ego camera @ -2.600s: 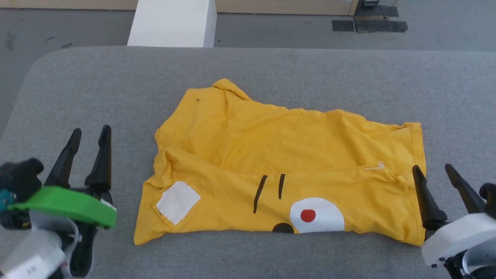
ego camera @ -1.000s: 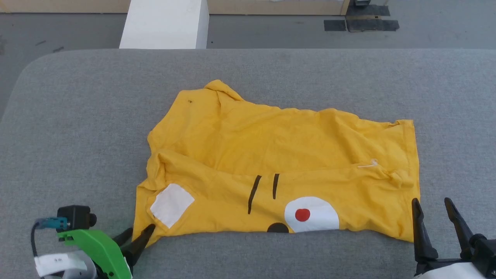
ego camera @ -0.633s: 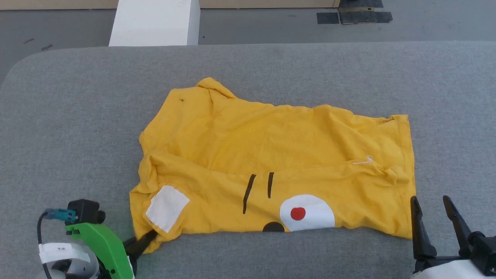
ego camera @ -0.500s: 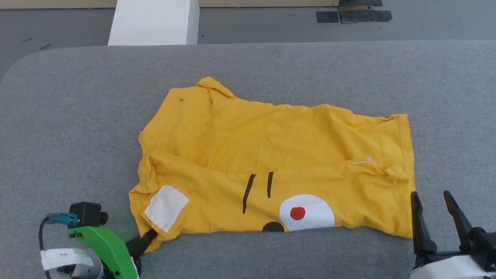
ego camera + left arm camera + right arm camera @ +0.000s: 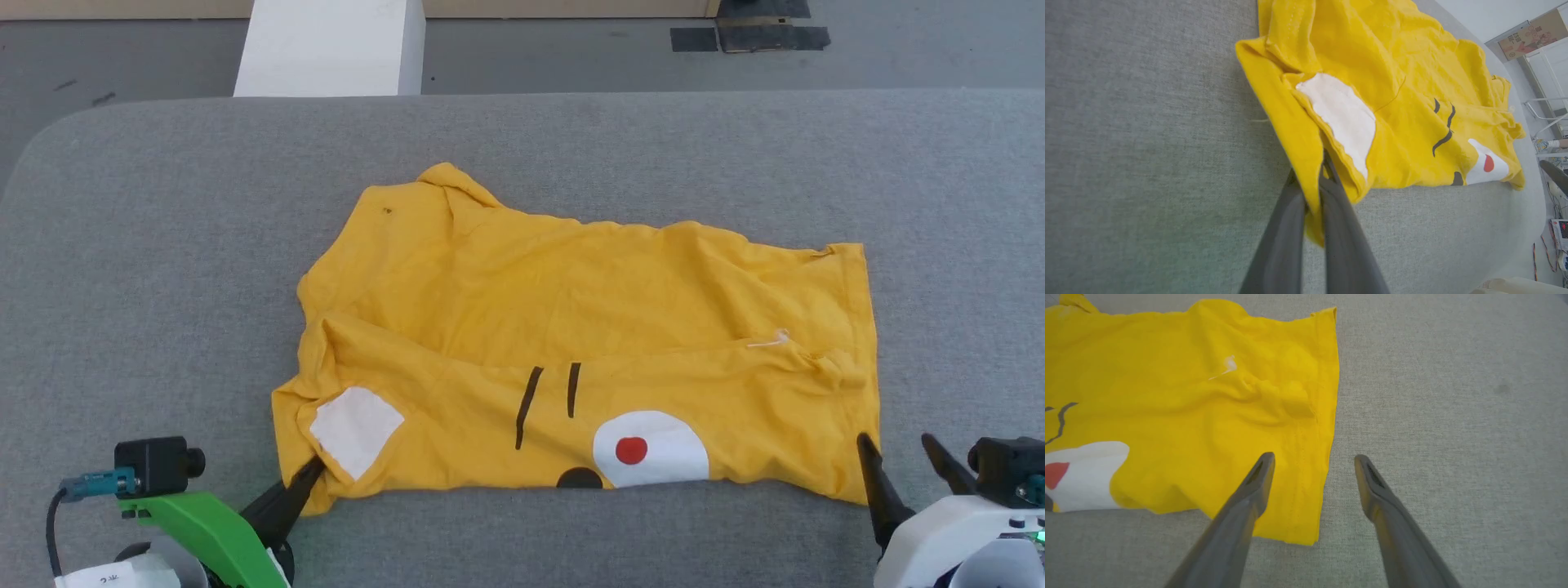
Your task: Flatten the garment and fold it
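Roughly in the middle of the grey bench, a little nearer its front edge, lies the yellow T-shirt. Its long axis runs left to right, parallel with that front edge. The straight stitched hem faces the bench's right edge, and the rumpled, bunched end points to the left edge. It is not flat. A fold crosses it lengthwise, and the front half shows the print: a white patch near the left end, two black lines near the middle, and a white oval with a red dot at the front edge.

The left pincer is closed on the T-shirt's front left corner. In the left wrist view a ridge of yellow cloth is squeezed between its two fingers.

The right pincer is spread open at the front right corner. One fingertip is over the hem, the other over bare bench just beside it. It does not touch the cloth yet.
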You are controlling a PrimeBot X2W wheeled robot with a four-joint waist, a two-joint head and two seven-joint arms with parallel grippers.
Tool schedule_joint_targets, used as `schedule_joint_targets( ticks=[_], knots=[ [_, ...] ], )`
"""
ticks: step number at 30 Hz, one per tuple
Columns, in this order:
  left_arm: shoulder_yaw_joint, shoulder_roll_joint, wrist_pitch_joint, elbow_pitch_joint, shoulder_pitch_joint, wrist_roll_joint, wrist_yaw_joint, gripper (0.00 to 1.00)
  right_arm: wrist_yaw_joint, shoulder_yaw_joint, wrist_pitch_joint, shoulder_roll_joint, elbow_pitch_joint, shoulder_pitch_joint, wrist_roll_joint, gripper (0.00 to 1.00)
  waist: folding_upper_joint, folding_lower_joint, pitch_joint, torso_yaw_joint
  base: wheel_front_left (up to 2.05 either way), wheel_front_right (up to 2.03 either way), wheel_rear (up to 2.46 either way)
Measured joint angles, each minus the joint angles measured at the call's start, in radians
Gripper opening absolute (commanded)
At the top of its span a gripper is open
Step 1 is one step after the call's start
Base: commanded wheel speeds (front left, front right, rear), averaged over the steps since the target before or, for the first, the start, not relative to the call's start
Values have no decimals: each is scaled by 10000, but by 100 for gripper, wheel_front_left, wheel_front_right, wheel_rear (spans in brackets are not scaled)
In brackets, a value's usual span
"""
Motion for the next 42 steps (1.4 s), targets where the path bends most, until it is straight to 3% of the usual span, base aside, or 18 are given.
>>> schedule_joint_targets(
  ticks=[7,16,17,19,29,35,42],
  knots=[
    [-65,15,12,-286,-2,10,29,0,0,-196,1407,0,-21,171,330,100,0,0,16,200,0,0,0],
    [-128,82,86,-303,-9,10,29,0,0,-184,1511,6,882,105,623,100,0,0,69,301,0,0,0],
    [-125,102,86,-282,-14,10,31,0,0,-194,1484,6,980,34,656,45,0,0,87,301,0,0,0],
    [-121,115,86,-211,-25,8,29,0,0,-174,1478,-2,1129,-152,671,0,0,0,103,296,0,0,0],
    [4,153,173,-165,-11,-614,29,0,0,-221,1306,8,1191,-505,663,0,0,0,-202,185,0,0,0],
    [470,408,127,-800,444,-876,67,0,0,-637,1776,15,109,-415,855,0,0,0,-530,122,0,0,0],
    [846,752,395,-1829,1528,-1348,426,0,0,-1390,2811,17,-1206,496,1415,0,0,0,-917,84,0,0,0]
  ],
)
